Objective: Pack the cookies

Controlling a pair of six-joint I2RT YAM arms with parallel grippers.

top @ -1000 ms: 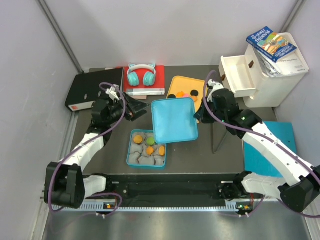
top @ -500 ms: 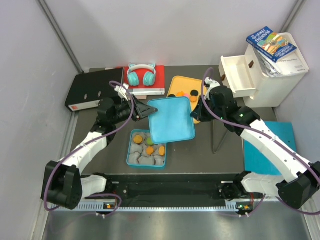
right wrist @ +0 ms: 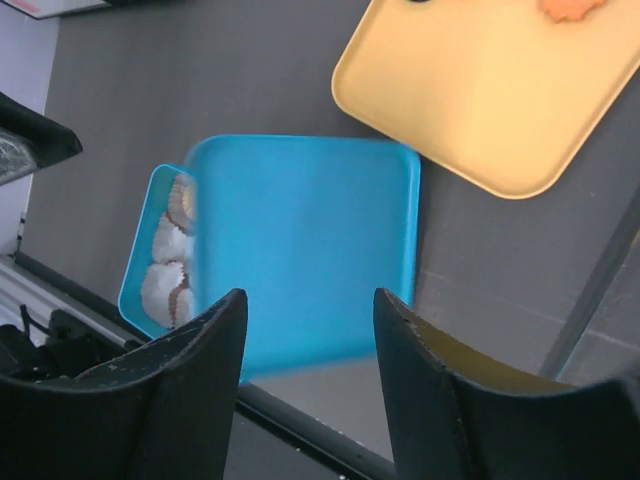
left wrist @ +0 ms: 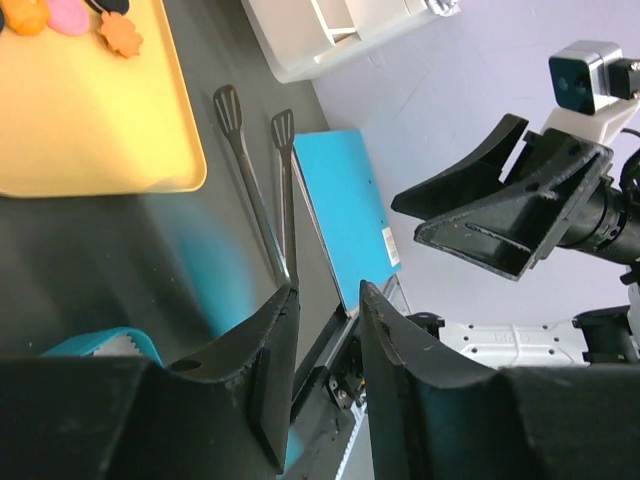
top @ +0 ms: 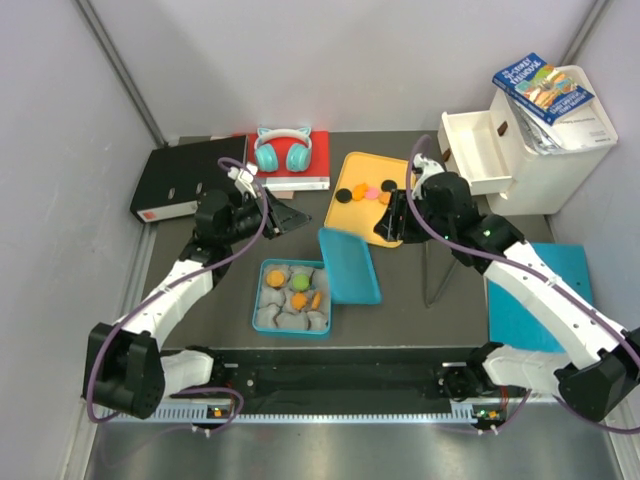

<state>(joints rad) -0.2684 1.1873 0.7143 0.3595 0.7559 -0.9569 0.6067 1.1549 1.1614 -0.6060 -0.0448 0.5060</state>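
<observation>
Yellow tray (top: 350, 168) at twelve o'clock carries the unpacked cookies (top: 372, 190), which lie at eleven o'clock from the right gripper (top: 387, 224), the nearer arm. More sit in paper cups (top: 270, 318) in the box (top: 293, 333). The blue lid (top: 350, 265) leans on its three o'clock rim. The right gripper and left gripper (top: 290, 216) both stand parted, empty.

Blue lid (right wrist: 300, 250) motion-blurred, hiding most of box (right wrist: 157, 200), yellow tray (right wrist: 480, 110) cut off at top edge
</observation>
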